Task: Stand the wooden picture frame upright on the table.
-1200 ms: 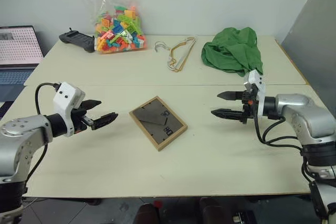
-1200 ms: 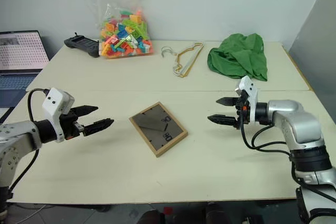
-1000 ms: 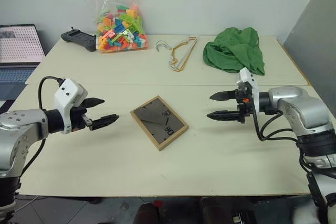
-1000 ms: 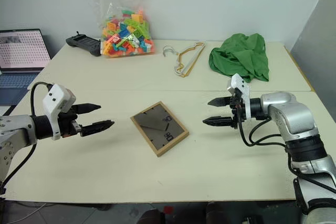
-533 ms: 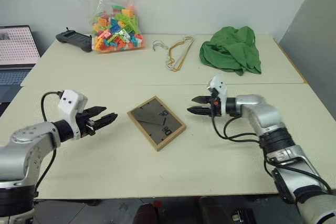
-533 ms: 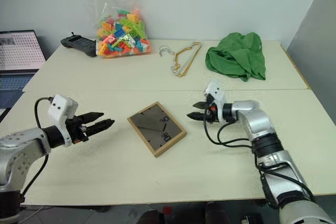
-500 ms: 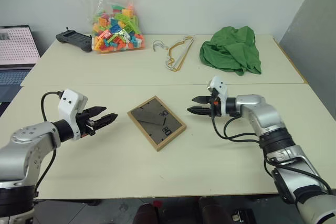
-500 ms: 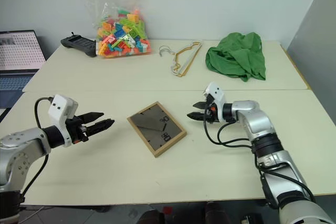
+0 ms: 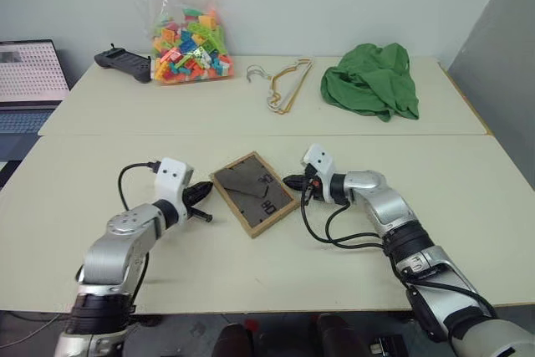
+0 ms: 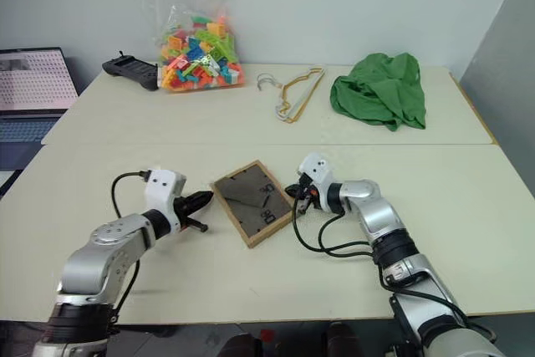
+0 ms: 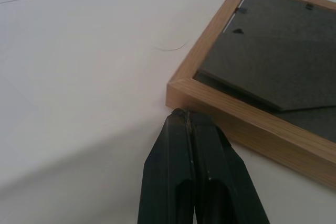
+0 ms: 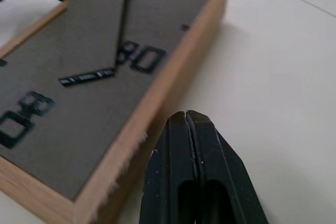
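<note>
The wooden picture frame [image 9: 255, 193] lies flat, face down, on the near half of the table [image 9: 351, 269]. Its dark back panel and folded stand [image 12: 100, 30] face up. My left gripper [image 9: 206, 193] is shut with nothing in it. Its tips [image 11: 185, 115] sit low on the tabletop right at the frame's left corner [image 11: 177, 88]. My right gripper [image 9: 289, 181] is also shut and empty. Its tips [image 12: 185, 115] rest beside the frame's right wooden edge [image 12: 157, 95]; whether they touch it I cannot tell.
Along the table's far half lie a bag of coloured bricks [image 9: 188, 43], a black controller [image 9: 121, 60], wire hangers [image 9: 284, 85] and a green cloth [image 9: 368, 81]. A laptop [image 9: 29, 77] stands off the left edge. A seam [image 9: 435, 135] joins the two tabletops.
Both grippers went from open to shut. Both dropped toward the tabletop and closed in on the frame from its two sides. The frame stays lying flat.
</note>
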Motion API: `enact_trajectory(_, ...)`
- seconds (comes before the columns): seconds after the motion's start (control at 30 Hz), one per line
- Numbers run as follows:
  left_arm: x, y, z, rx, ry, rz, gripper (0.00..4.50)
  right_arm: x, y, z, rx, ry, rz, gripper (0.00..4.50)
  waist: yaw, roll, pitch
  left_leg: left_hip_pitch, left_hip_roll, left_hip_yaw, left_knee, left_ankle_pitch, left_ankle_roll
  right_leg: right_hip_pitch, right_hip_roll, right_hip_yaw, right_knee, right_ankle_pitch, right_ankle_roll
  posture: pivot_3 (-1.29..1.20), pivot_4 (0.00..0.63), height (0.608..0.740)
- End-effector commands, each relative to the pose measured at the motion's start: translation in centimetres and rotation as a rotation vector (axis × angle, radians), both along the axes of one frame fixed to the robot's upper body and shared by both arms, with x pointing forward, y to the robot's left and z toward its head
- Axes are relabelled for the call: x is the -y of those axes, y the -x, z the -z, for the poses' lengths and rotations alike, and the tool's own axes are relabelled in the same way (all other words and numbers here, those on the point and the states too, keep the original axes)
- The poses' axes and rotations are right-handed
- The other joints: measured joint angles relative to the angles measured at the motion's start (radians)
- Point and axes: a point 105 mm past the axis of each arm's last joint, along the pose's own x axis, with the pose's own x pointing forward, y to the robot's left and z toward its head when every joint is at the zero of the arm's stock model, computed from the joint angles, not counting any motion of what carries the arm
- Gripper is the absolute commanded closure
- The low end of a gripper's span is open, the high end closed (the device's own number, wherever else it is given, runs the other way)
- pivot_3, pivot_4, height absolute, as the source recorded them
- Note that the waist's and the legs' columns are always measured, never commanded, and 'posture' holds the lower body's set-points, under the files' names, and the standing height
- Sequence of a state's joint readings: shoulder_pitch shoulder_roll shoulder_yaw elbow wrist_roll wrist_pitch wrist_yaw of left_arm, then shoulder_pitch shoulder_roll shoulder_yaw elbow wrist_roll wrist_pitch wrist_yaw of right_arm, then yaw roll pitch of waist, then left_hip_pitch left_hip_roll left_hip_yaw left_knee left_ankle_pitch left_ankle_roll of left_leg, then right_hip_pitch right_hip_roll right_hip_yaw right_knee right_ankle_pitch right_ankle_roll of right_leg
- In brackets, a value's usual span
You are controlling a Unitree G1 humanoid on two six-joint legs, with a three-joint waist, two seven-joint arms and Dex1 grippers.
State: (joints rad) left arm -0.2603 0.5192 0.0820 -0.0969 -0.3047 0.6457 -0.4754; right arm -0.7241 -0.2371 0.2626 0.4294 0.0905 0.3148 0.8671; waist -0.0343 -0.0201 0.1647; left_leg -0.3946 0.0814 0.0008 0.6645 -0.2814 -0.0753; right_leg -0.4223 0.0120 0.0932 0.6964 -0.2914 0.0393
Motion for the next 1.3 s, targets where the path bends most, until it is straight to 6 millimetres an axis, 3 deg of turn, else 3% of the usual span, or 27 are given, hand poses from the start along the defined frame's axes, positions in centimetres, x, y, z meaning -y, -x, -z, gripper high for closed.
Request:
enact_trajectory(0.03,3.7,-0.2,-0.3,0.019,-0.008,0.121,4.45,-0.8,1.3,-1.0,0.020,-0.022,-0.066,4.50,0.003,0.000,0.000,0.000,0.000,0.000,0.000,0.000,0.000,0.000,0.000,0.000,0.000,0.000,0.000,0.00,0.150,0.740)
enact_trajectory(0.2,7.1,0.4,0.3,-0.003,0.002,0.240,4.45,0.6,2.8,-1.3,-0.020,-0.039,-0.083,4.50,0.007,0.000,0.000,0.000,0.000,-0.001,0.000,0.000,0.000,0.001,0.000,0.000,0.000,0.000,0.000,0.00,0.150,0.740)
enact_trajectory(0.4,8.9,1.2,0.6,-0.026,0.011,0.313,4.45,3.7,3.3,-0.8,-0.064,0.000,-0.030,4.50,0.008,0.000,-0.001,0.001,-0.001,-0.001,0.000,0.000,0.000,0.002,0.000,-0.001,-0.001,0.000,0.000,0.00,0.150,0.740)
enact_trajectory(0.5,8.7,1.3,0.9,-0.044,0.010,0.309,4.45,5.7,2.9,-0.3,-0.061,0.034,0.030,4.50,0.009,0.000,-0.001,0.001,-0.001,-0.001,0.000,0.000,0.000,0.002,-0.001,-0.001,-0.001,0.000,0.000,0.00,0.150,0.740)
enact_trajectory(0.63,6.3,2.5,0.2,-0.111,0.081,0.293,4.45,8.3,1.4,-0.7,-0.020,0.043,0.153,4.50,0.005,0.000,-0.001,0.001,-0.001,-0.001,0.001,0.000,0.000,0.002,-0.001,0.000,-0.001,0.000,0.000,0.00,0.150,0.740)
enact_trajectory(0.73,3.5,4.8,-1.0,-0.213,0.202,0.324,3.98,8.6,0.4,-1.1,0.013,0.030,0.205,4.50,-0.008,0.000,-0.001,0.001,0.000,-0.001,-0.001,0.000,0.000,0.001,0.001,0.001,-0.001,0.000,0.000,0.00,0.150,0.740)
enact_trajectory(0.97,1.0,8.0,-4.3,-0.540,0.658,0.411,2.55,6.9,-0.5,-0.4,0.025,0.027,0.198,4.50,-0.020,0.000,-0.001,0.002,0.001,-0.002,-0.001,0.000,0.000,0.002,0.002,-0.001,0.000,-0.001,-0.001,0.00,0.150,0.740)
enact_trajectory(1.1,1.2,8.8,-3.8,-0.675,0.774,0.421,1.68,5.8,0.0,-0.1,0.016,0.024,0.155,4.50,-0.021,0.000,-0.001,0.002,0.000,-0.003,-0.001,0.000,0.000,0.002,0.001,-0.002,-0.001,-0.001,-0.001,0.00,0.150,0.740)
enact_trajectory(1.3,2.0,9.1,-1.0,-0.784,0.771,0.372,0.27,4.9,1.2,0.5,-0.001,0.027,0.113,4.50,-0.022,0.000,-0.001,0.002,0.001,-0.003,-0.001,0.000,0.000,0.002,0.001,-0.002,0.000,-0.001,-0.001,0.00,0.150,0.740)
